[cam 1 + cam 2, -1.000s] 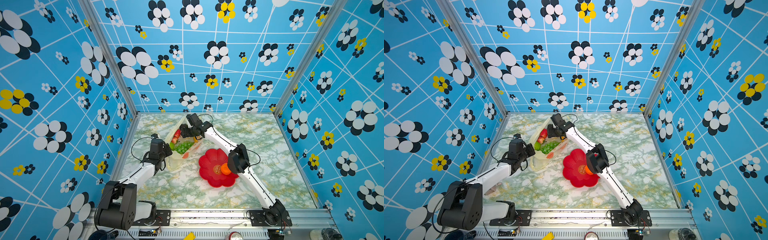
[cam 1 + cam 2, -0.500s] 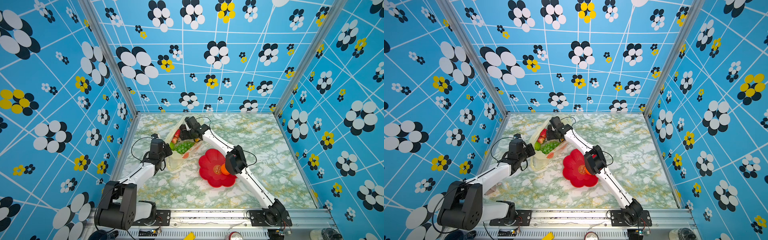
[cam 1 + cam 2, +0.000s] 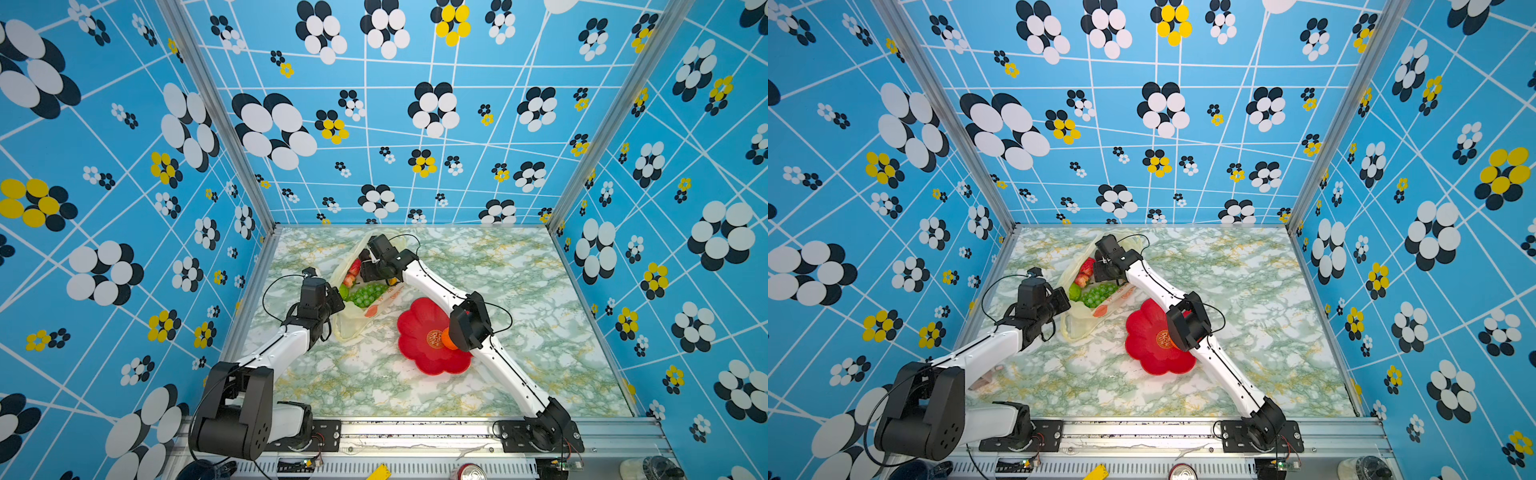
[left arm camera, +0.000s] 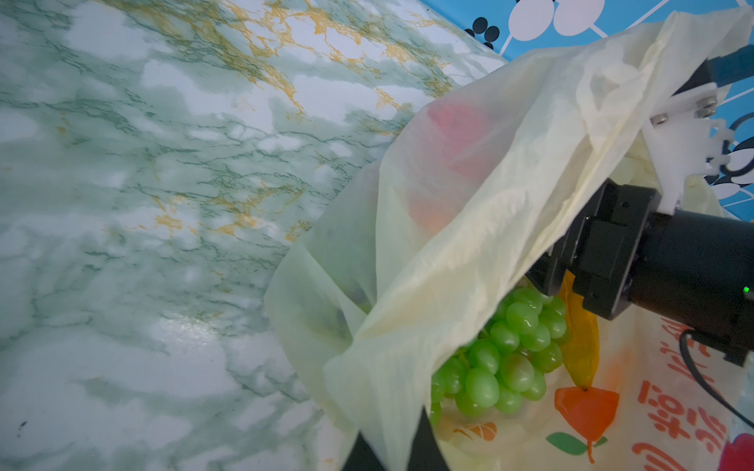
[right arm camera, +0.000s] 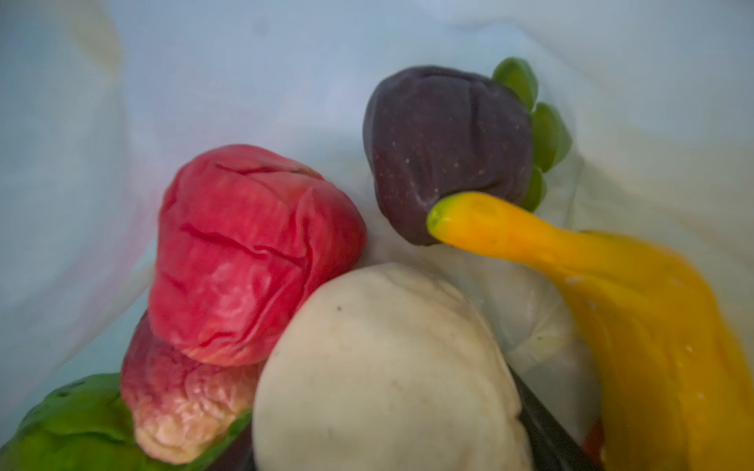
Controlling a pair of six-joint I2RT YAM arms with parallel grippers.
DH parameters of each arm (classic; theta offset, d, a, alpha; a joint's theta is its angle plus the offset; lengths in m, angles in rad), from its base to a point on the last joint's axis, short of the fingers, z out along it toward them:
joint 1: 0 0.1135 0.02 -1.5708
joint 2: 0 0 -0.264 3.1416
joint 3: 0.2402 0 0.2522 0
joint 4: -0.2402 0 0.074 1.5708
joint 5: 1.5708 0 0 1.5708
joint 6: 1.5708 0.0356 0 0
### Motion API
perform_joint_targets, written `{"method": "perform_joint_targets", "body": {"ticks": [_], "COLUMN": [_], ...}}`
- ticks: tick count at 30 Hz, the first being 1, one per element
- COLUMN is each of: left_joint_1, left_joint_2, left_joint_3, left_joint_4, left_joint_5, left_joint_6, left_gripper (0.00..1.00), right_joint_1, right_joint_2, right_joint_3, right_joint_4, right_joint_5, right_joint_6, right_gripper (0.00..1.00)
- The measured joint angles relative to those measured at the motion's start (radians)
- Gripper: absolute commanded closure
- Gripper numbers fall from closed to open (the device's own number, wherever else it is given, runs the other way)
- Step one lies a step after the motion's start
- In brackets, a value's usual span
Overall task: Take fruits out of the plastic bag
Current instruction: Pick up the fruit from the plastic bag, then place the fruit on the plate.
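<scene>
The left tool [image 4: 389, 446] is clenched on a fold of the plastic bag [image 4: 469, 228] and holds the upper film lifted. Its tips are cut off at the frame edge. The right tool [image 3: 369, 270] reaches into the bag's mouth, and film hides its finger ends from the left wrist camera. In its own close, blurred view a cream piece [image 5: 383, 367] sits between two dark fingers [image 5: 546, 428]. I cannot tell whether they press it or stand loose.

Around the cream piece lie a wrinkled red fruit [image 5: 253, 253], a dark purple piece [image 5: 444, 151] and a banana [image 5: 636, 318]. The banana's green-tipped end touches the purple piece. A bumpy green fruit [image 5: 73, 424] is cut off at the corner. The grape bunch [image 4: 506, 359] shows under the lifted film.

In both top views the bag lies at 10 o'clock on the bench [image 3: 519, 291], near the 9 o'clock wall. Its long axis runs from 1 to 7 o'clock. A red plate [image 3: 415, 353] sits near it at 4 o'clock and carries an orange [image 3: 446, 338] half hidden by the right arm. Bare bench stretches toward 3 and 6 o'clock.
</scene>
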Motion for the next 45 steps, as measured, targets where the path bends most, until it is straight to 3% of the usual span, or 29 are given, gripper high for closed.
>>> {"method": "perform_joint_targets", "body": {"ticks": [18,32,45], "left_joint_1": [0.0,0.0,-0.001], "left_joint_2": [0.026,0.008,0.008], "left_joint_3": [0.0,0.0,0.0], "left_joint_4": [0.0,0.0,-0.001], "left_joint_5": [0.0,-0.001,0.011], "left_joint_6": [0.0,0.001,0.0], "left_gripper": [0.99,0.99,0.99], "right_joint_1": [0.044,0.098,0.078], "right_joint_2": [-0.299,-0.763,-0.849], "right_joint_3": [-0.07,-0.698,-0.978], "right_joint_4": [-0.235,-0.346,-0.473], "right_joint_5": [0.023,0.15,0.266], "right_joint_6": [-0.063,-0.141,-0.103], "right_gripper": [0.43,0.45,0.42]}}
